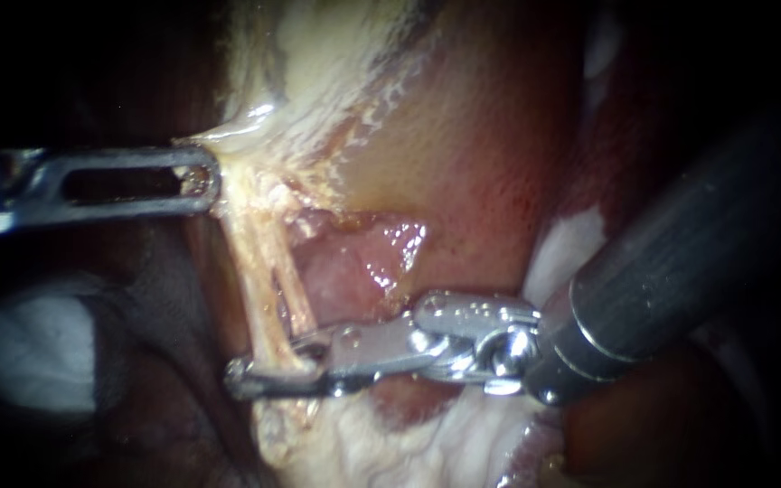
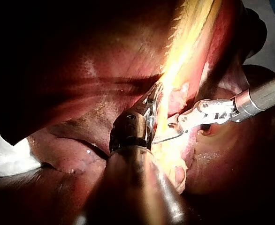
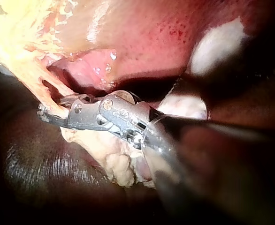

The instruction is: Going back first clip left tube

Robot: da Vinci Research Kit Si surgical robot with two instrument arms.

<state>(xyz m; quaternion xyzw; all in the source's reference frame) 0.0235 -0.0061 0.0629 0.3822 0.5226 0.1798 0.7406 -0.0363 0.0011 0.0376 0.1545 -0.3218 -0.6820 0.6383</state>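
Support: crumpled white cloth (image 2: 6,157), patches showing left and right.
On it: dark red-brown liver (image 2: 81,70), covering the rest.

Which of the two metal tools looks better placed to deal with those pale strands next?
Right, probably. The right instrument has open jaws straddling the pale tube, so it can act there directly. The left instrument is occupied, its jaws shut on tissue higher up, holding it taut.
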